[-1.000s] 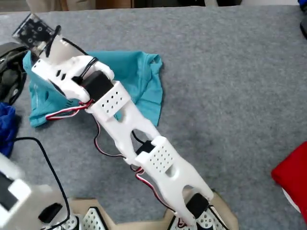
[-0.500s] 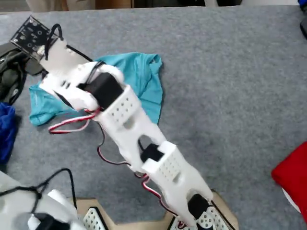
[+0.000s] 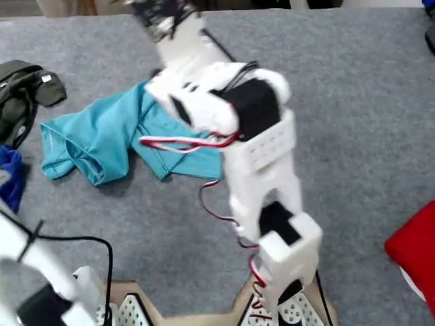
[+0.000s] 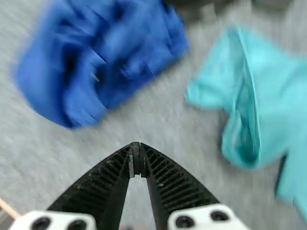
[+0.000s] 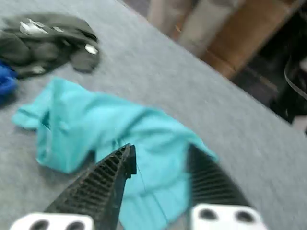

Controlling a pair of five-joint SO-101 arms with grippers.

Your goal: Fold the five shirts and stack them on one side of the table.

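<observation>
A grey table (image 3: pixel 353 102) fills the high view. The white right arm (image 3: pixel 262 156) rises through the centre. Left of centre lies a crumpled teal shirt (image 3: pixel 102 139), bunched and not folded. At the left edge are a dark green shirt (image 3: pixel 20 88) and a blue shirt (image 3: pixel 10 176); a red shirt (image 3: pixel 414 248) sits at the right edge. The right gripper (image 5: pixel 160 153) hangs above the teal shirt, jaws spread and empty. The left gripper (image 4: pixel 135 160) is pressed together on nothing. Likely step: laying the teal shirt flat (nothing looks stacked). Next, pinch an edge and draw it smooth.
</observation>
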